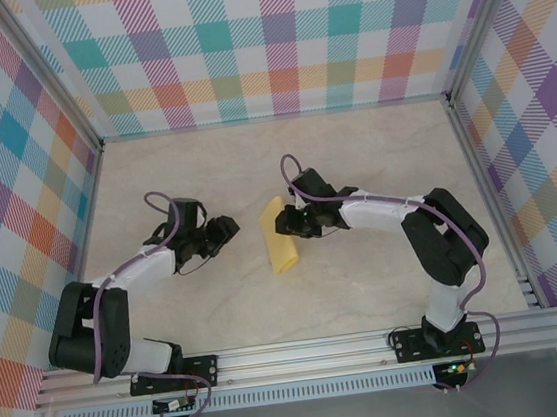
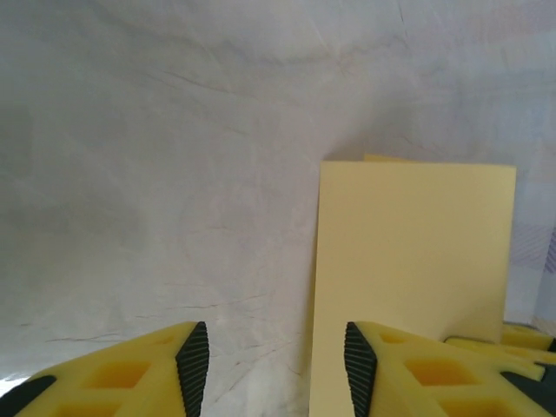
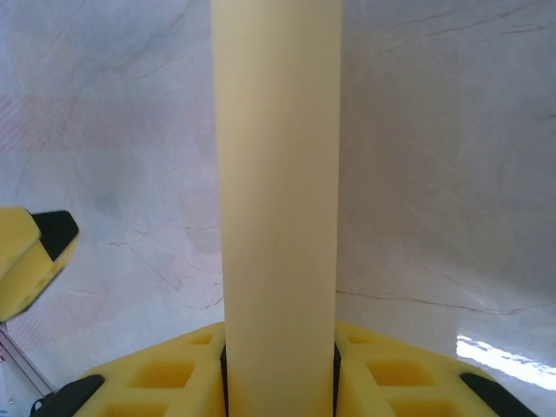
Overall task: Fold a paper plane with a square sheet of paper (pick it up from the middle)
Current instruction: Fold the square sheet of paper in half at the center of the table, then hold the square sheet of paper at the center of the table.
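Plaid walls [image 1: 279,37] on three sides, marble-look table [image 1: 373,157] fills mid-frame in the top view. Left arm [image 1: 149,263] comes in from lower left, right arm [image 1: 443,235] from lower right, and both reach toward centre.

Yellow paper sheet [image 1: 284,253] sits at frame centre, folded into a narrow strip running roughly top to bottom. One edge looks lifted off the table.

Right gripper [image 1: 288,223] is on the strip's right side. In the right wrist view its fingers [image 3: 174,373] press against both sides of the strip, pinching it.

Left gripper [image 1: 230,228] is just left of the paper, not touching. In the left wrist view its jaws are spread and nothing is gripped; the paper lies beyond the right-hand finger.
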Robot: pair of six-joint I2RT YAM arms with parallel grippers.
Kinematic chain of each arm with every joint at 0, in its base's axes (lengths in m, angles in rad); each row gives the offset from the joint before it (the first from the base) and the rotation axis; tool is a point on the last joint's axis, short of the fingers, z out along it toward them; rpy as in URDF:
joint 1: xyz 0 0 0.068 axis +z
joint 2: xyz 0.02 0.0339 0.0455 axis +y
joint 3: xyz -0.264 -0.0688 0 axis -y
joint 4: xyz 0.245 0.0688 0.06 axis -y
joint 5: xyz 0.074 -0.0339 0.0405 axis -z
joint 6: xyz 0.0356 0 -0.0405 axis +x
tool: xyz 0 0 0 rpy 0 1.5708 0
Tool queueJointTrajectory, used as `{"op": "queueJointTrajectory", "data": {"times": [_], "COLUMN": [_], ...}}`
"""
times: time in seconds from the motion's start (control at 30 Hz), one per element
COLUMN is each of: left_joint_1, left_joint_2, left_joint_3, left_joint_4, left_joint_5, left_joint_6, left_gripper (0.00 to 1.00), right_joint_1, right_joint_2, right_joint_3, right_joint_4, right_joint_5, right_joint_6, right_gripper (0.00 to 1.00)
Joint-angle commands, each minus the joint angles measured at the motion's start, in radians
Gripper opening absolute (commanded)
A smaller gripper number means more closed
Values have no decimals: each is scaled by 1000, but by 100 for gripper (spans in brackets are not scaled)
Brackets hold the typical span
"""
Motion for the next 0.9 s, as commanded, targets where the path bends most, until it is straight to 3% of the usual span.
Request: {"op": "queueJointTrajectory", "data": {"times": [0.0, 0.27, 0.43, 0.7, 0.87], "left_joint_1": [-67, -156, -178, -208, -211], "left_joint_2": [62, 211, 271, 338, 371], "left_joint_3": [17, 50, 87, 193, 215], "left_joint_4": [112, 266, 269, 34, -10], "left_joint_5": [23, 49, 58, -26, -25], "left_joint_6": [-42, -103, -99, -53, -36], "left_gripper": [44, 30, 24, 19, 16], "right_joint_1": [-8, -33, -38, -39, -38], "right_joint_2": [19, 34, 49, 54, 48], "right_joint_3": [-31, -88, -95, -88, -71], "right_joint_4": [102, 125, 122, 92, 42], "right_joint_5": [-67, -59, -67, -67, -63], "right_joint_6": [27, 30, 31, 36, 37], "right_gripper": [30, 31, 32, 34, 38]}}
